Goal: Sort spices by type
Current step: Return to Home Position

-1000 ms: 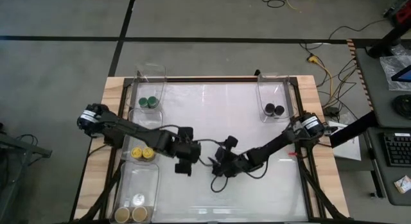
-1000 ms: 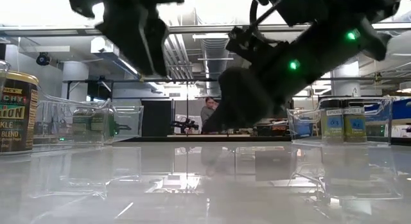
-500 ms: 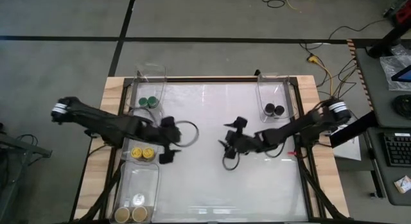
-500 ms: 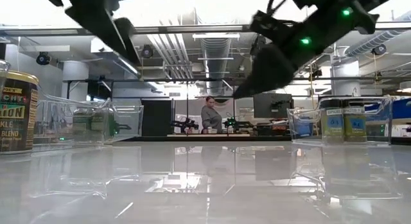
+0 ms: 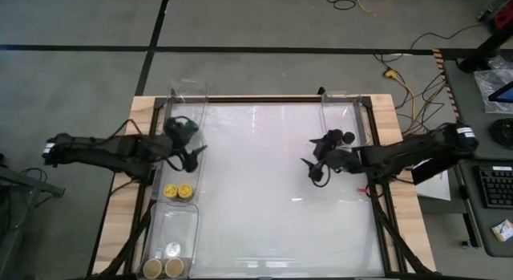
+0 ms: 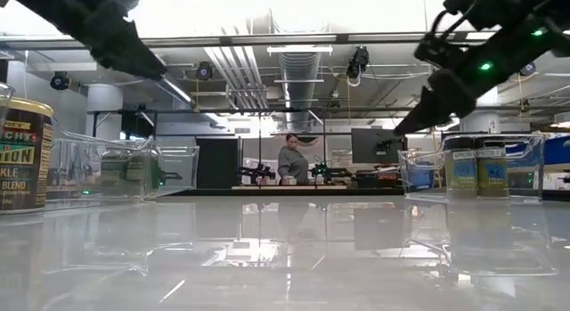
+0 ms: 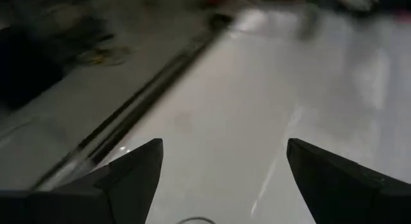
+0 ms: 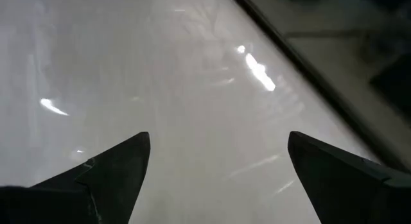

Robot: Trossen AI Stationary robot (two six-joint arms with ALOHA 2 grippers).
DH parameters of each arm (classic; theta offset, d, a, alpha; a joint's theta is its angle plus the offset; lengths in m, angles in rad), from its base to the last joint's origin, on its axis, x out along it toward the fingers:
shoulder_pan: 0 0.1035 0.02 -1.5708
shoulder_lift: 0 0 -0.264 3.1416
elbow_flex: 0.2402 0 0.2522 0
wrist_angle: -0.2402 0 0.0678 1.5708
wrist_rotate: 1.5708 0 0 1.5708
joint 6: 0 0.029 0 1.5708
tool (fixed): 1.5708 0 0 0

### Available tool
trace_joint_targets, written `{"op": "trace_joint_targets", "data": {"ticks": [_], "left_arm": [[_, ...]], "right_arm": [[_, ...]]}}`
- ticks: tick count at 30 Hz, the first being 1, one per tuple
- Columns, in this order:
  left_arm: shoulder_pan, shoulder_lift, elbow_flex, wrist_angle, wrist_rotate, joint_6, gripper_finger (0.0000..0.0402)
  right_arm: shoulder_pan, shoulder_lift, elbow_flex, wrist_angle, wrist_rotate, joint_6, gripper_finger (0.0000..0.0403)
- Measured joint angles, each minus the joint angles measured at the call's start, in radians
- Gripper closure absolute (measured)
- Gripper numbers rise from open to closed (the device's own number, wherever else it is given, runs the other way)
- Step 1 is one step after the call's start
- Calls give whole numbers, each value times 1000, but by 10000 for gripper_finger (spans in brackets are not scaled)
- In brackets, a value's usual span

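Left gripper (image 5: 191, 154): fingers spread, nothing held. Yellow-lidded jars (image 5: 178, 190) are seen just beside it, and tan-lidded jars (image 5: 164, 268) are seen well beyond those in a clear bin (image 5: 183, 225). Right gripper (image 5: 313, 169): fingers spread, nothing held. Black-lidded jars (image 5: 347, 137) are seen just beside it.

Yellow-lidded jars (image 5: 171, 190), tan-lidded jars (image 5: 172, 268), glossy white table (image 5: 264, 208)

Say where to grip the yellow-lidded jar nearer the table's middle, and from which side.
Probably the round lid of the jar, from straight above: it stands upright in a clear bin whose walls block the sides. Its twin sits beside it, so pinch across the free sides.
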Motion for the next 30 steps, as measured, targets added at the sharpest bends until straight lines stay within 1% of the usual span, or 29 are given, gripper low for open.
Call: {"op": "trace_joint_targets", "data": {"ticks": [2, 4, 7, 10, 12, 13, 15, 17, 19, 21, 24, 27, 30], "left_arm": [[0, -22, -25, 31, -86, -98, 86], [0, -33, -64, 83, -104, -103, 86], [-1, -36, -122, 198, -58, -52, 86], [-1, -50, -180, 266, -53, -21, 86], [-1, -69, -213, 274, -43, -10, 86], [-1, -80, -226, 271, -16, -6, 86], [-1, -106, -245, 272, 76, -4, 86], [-2, -138, -262, 286, 154, -4, 86], [-1, -179, -287, 302, 192, -2, 86], [-1, -230, -313, 322, 208, 11, 86], [-1, -321, -355, 343, 223, 28, 86], [-1, -415, -392, 342, 271, 36, 86], [-1, -512, -434, 351, 330, 57, 86]], "right_arm": [[0, -42, -4, -65, -2, 125, 42], [1, -74, -9, -109, -47, 160, 42], [22, -125, -48, -80, -151, 96, 42], [53, -199, -119, 11, -169, 31, 42], [79, -261, -170, 77, -217, -10, 42], [91, -296, -192, 102, -258, -24, 42], [112, -379, -218, 107, -351, -26, 42], [125, -458, -222, 75, -455, -10, 42], [130, -533, -222, 30, -518, 21, 42], [129, -592, -222, 4, -543, 31, 42], [129, -683, -235, -8, -551, -35, 42], [125, -776, -253, -7, -551, -101, 42], [124, -872, -281, -7, -543, -121, 42]]}}
